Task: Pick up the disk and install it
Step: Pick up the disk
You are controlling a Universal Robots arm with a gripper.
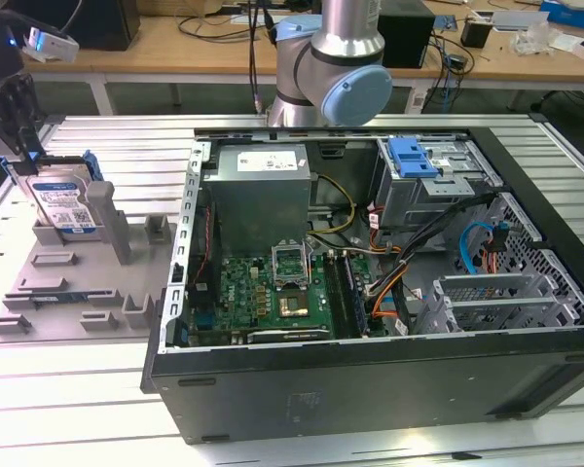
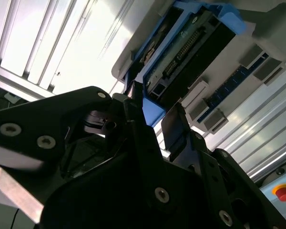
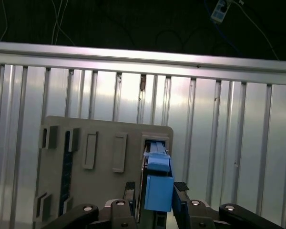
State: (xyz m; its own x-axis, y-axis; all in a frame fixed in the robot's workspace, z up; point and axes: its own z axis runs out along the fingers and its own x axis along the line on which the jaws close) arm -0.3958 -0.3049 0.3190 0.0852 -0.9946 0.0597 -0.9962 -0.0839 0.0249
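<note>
slatted metal bench (image 1: 68,413) carrying an open computer case (image 1: 370,389) and, at the exterior view's left, a grey fixture tray (image 1: 68,292). standing upright in a slot of that tray: the disk (image 1: 63,204). straddling its blue top edge: the gripper (image 3: 155,188), fingers (image 3: 181,187) apart, one on each side.

**Exterior view.** Ribbed aluminium table (image 1: 68,418) — the work surface. Two items rest directly on it: a grey slotted fixture plate (image 1: 58,292) at nine o'clock, and an open computer case (image 1: 370,389) spanning centre to three o'clock — the two lie just beside each other.
</note>
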